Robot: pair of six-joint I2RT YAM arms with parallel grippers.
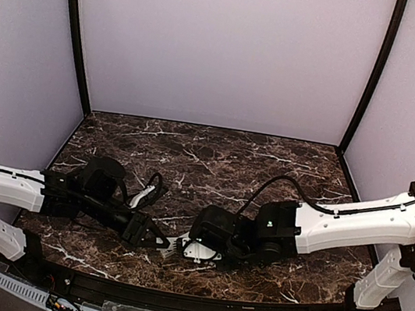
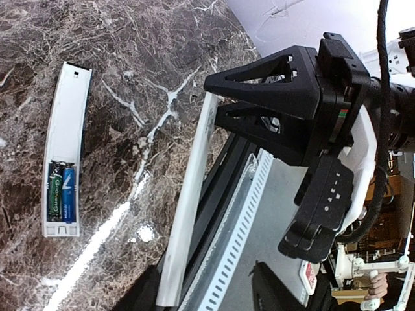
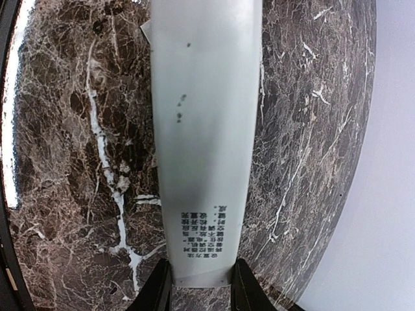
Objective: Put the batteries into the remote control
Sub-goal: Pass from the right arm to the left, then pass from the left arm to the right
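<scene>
Near the front edge of the marble table, the two grippers are found close together, tips facing. The right gripper is closed on one end of a long white panel, with the fingers pressed against its two long edges. Small printed characters are noted on the face near the held end. From the left wrist the panel is seen edge-on, above the marble. The left gripper is spread wide, and the panel's other end lies between its fingers, close to one of them; firm contact cannot be confirmed. The remote control is laid flat on the marble below the panel, apart from both grippers, with its compartment uncovered. Two batteries, one green-labelled and one blue, are seated side by side at one end of that compartment.
</scene>
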